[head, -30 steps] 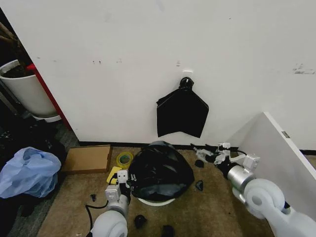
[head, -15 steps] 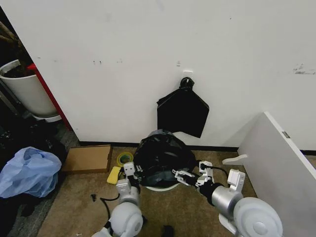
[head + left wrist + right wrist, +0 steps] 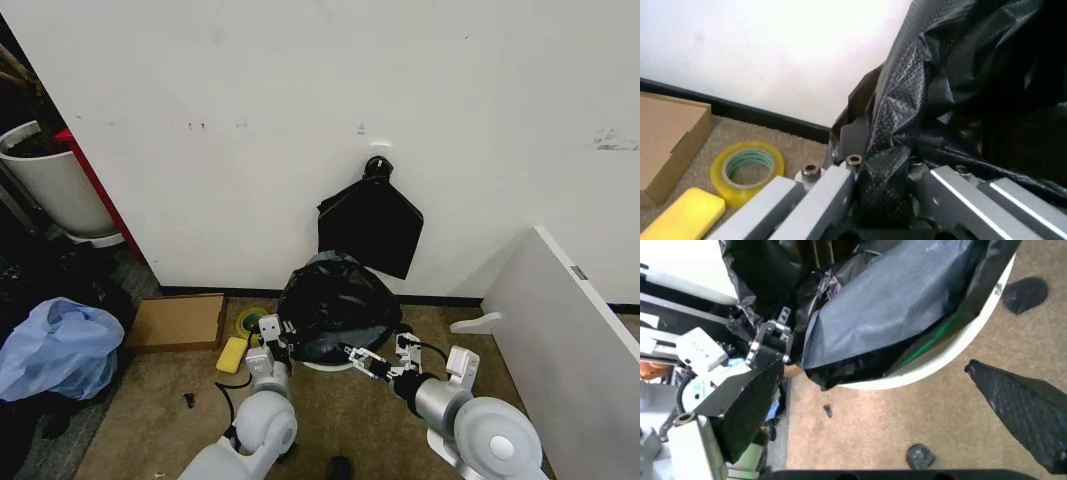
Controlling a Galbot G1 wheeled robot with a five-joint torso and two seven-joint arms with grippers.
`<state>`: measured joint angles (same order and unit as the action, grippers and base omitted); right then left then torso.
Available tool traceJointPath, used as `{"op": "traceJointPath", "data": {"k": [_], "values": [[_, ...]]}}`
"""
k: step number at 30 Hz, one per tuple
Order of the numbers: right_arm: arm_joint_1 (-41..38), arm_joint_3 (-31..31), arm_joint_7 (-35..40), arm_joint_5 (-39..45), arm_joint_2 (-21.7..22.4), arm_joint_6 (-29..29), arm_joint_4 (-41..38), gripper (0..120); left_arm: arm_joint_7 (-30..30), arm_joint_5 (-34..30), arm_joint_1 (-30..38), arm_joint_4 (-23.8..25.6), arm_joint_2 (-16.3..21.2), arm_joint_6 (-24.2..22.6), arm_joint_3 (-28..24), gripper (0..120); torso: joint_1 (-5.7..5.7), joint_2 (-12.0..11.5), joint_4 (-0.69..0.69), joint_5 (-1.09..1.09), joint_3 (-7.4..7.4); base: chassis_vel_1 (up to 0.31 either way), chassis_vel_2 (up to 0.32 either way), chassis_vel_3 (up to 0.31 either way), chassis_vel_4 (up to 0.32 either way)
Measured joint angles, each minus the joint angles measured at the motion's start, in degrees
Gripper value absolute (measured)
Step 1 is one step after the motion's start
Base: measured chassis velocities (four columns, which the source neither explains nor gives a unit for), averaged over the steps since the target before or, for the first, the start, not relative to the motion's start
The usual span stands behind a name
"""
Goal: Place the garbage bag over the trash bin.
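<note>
— Where's the garbage bag (image 3: 335, 305)?
— Bunched over the trash bin (image 3: 326, 364) on the floor by the wall, between both tools.
— The left tool (image 3: 278, 340)?
— At the bag's left edge, clenched on a fold of the black plastic between its fingers (image 3: 830, 192).
— The right tool (image 3: 365, 362)?
— Low at the bag's front right, just beside the bin's rim. It is open and grips nothing.

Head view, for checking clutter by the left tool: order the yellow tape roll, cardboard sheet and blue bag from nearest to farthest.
From the left tool:
1. Tape roll, just beside it on the carpet.
2. Cardboard sheet, farther left.
3. Blue bag, far left.
</note>
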<state>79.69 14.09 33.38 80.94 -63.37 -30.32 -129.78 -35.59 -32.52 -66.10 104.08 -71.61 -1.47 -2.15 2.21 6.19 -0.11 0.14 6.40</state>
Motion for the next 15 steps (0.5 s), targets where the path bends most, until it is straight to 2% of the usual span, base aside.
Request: {"op": "traceJointPath", "data": {"k": [11,13,14,15], "values": [[-0.4,-0.7,-1.6,0.8,-2.2,-0.1,0.2,99,-0.5,0.0,1.8,-1.7,-0.4,0.0,-0.4,0,0.00,0.0,0.00,0.00,0.00,0.000,0.000,0.000,0.000],[-0.5,-0.9,-2.0,0.7,-2.5,-0.2,0.4,97,-0.5,0.0,1.8,-1.9,-0.5,0.0,-0.5,0,0.00,0.0,0.00,0.00,0.00,0.000,0.000,0.000,0.000],[-0.6,-1.1,-2.4,0.5,-2.9,-0.3,0.7,88,-0.5,0.1,1.8,-2.0,-0.6,0.0,-0.8,0,0.00,0.0,0.00,0.00,0.00,0.000,0.000,0.000,0.000],[-0.6,-1.1,-2.4,0.5,-2.9,-0.3,0.7,88,-0.5,0.1,1.8,-2.0,-0.6,0.0,-0.8,0,0.00,0.0,0.00,0.00,0.00,0.000,0.000,0.000,0.000]]}}
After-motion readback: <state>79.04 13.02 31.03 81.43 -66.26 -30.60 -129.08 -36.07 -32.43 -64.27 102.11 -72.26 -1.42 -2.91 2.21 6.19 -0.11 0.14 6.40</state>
